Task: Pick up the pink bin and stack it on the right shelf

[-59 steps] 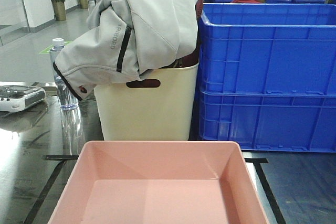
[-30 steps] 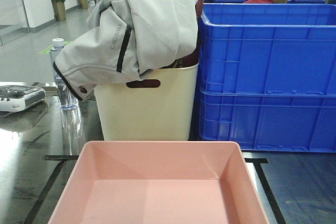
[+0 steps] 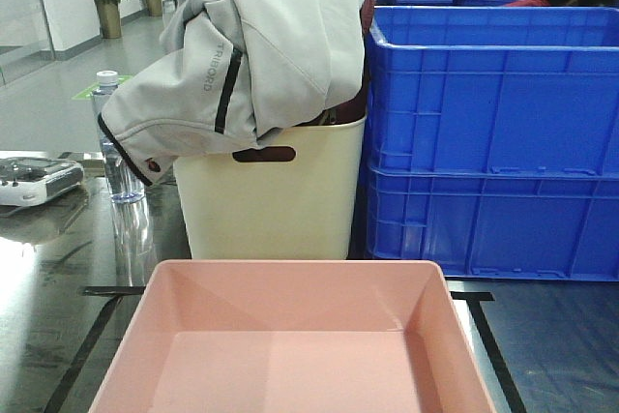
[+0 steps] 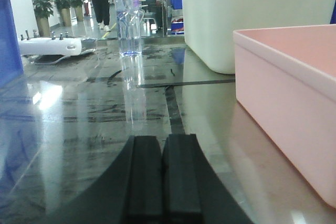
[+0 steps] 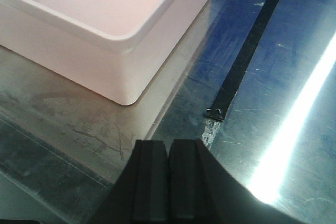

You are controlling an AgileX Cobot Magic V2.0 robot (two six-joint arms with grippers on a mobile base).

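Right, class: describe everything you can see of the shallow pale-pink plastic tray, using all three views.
The shallow pale-pink plastic tray is wide and rectangular, with smooth sloping walls, rounded corners and a rolled rim. It is empty and sits upright and flat on the shiny scratched steel surface, between black tape lines. The cream bin stands behind it. Neither closed gripper touches it: the left gripper lies beside one wall, the right gripper near a corner.

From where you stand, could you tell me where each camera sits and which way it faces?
Front view: above the pink bin, facing the cream bin and blue crates; no robot parts.
Left wrist: low, facing along the steel top; shut left gripper, bin at right.
Right wrist: angled down; shut right gripper near a bin corner.
All share the bin.
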